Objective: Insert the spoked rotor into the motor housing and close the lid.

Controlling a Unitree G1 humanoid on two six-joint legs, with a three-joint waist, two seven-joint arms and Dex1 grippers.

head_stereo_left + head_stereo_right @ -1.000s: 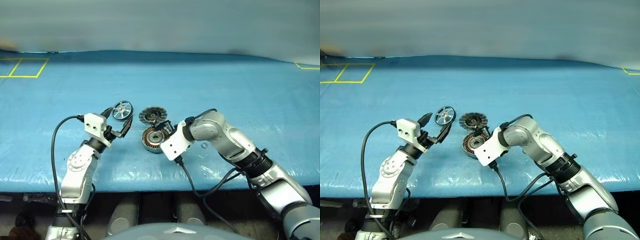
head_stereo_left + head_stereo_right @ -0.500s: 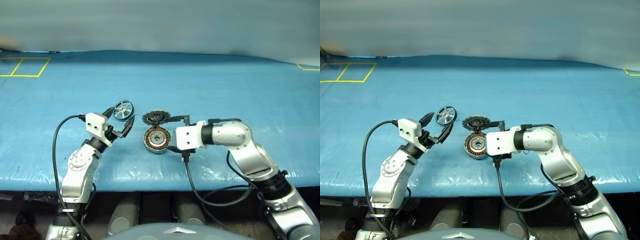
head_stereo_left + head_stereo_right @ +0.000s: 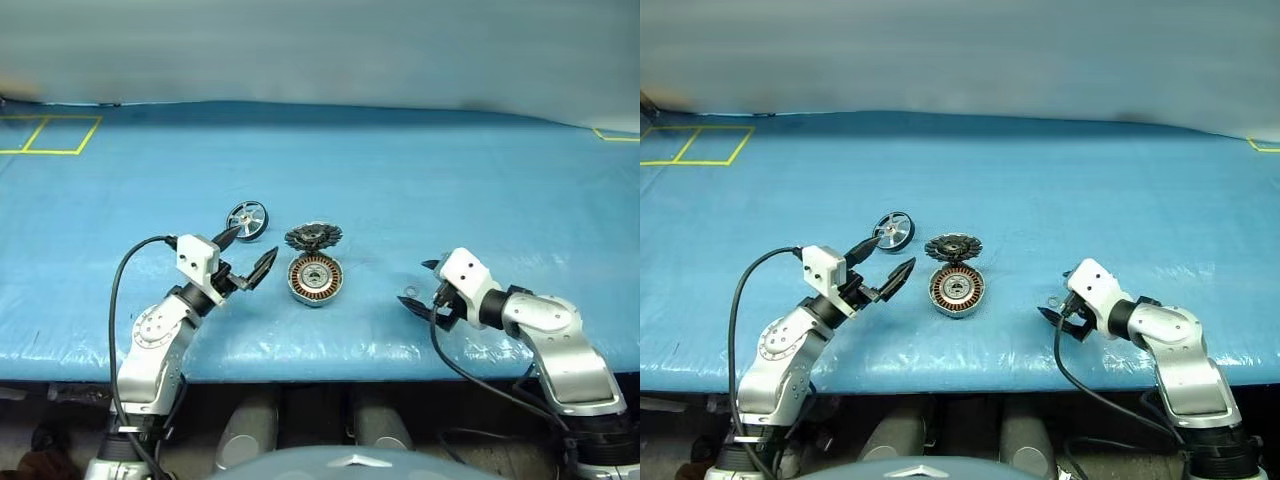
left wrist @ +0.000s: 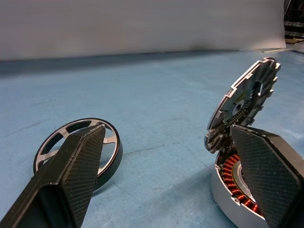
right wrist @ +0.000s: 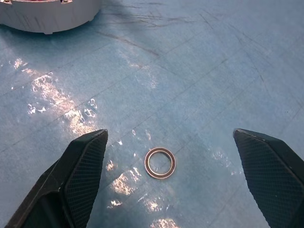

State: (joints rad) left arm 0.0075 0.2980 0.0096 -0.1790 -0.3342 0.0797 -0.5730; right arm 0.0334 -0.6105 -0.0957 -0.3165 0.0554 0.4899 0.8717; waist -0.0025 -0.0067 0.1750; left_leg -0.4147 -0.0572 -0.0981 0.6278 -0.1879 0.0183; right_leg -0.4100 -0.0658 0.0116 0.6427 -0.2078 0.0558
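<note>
**Spoked rotor — loose on bench, insertion step not yet begun**

Spoked rotor (image 3: 246, 219): tilted on the blue bench (image 3: 450, 170), far side of the left end effector (image 3: 246, 256), apart from both fingers. Ungripped.

Motor housing (image 3: 315, 279): near the bench's front edge, between the two arms, copper windings facing up, cavity vacant.

Lid (image 3: 313, 237): hinged at the housing's far edge, standing tilted open, ribbed dark face toward the housing.

Left end effector: fingers spread wide, nothing between them; in the left wrist view one finger (image 4: 76, 175) lies across the sight of the rotor, the other (image 4: 266, 175) across the housing.

Right end effector (image 3: 424, 288): fingers wide apart, clamped on nothing, well apart from the housing on the right; small metal ring (image 5: 160, 163) lying on the bench between its fingers.

Step in hand, as judged: pickup of the small metal ring, by the right arm as nearest.

Next move calls for: closing the right fingers on the small metal ring. Open lid leaves the cavity accessible.
</note>
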